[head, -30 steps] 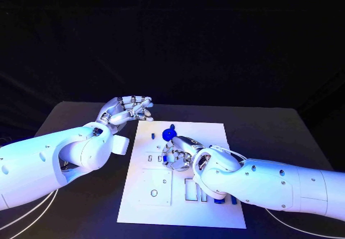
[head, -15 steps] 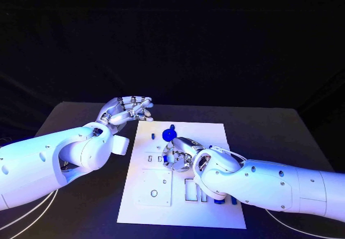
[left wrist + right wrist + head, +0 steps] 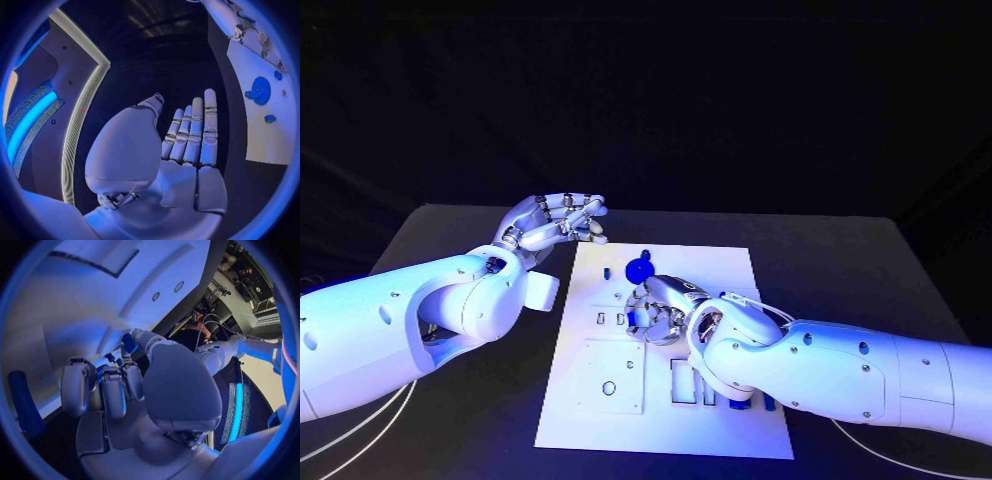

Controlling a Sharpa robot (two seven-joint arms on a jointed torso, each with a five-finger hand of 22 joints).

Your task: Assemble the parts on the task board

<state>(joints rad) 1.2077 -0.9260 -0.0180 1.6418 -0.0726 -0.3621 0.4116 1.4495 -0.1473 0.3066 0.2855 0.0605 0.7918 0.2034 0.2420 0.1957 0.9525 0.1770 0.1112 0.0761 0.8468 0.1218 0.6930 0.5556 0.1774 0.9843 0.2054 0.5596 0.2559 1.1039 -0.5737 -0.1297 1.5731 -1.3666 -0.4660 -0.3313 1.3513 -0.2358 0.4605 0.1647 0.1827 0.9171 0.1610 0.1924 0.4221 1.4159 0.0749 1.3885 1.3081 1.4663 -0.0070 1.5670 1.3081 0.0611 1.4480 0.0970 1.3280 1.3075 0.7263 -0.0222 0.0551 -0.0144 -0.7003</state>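
place: probably lab | black-draped table [image 3: 848, 250] | equipment racks [image 3: 253, 277]

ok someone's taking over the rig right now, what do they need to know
Left hand: holds nothing, fingers apart, raised off the task board's far left corner.
Right hand: raised above the board's middle, fingers curled at a small blue part; whether it grips the part cannot be told.
Round blue part sits on the board beyond that hand; blue bars lie at its near edge.
Assembly looks unfinished.

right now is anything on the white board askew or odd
Nothing stands out. The white task board lies flat on the black table, the round blue part sits near its far end, the right hand works over its middle, and the left hand hovers empty beside it.
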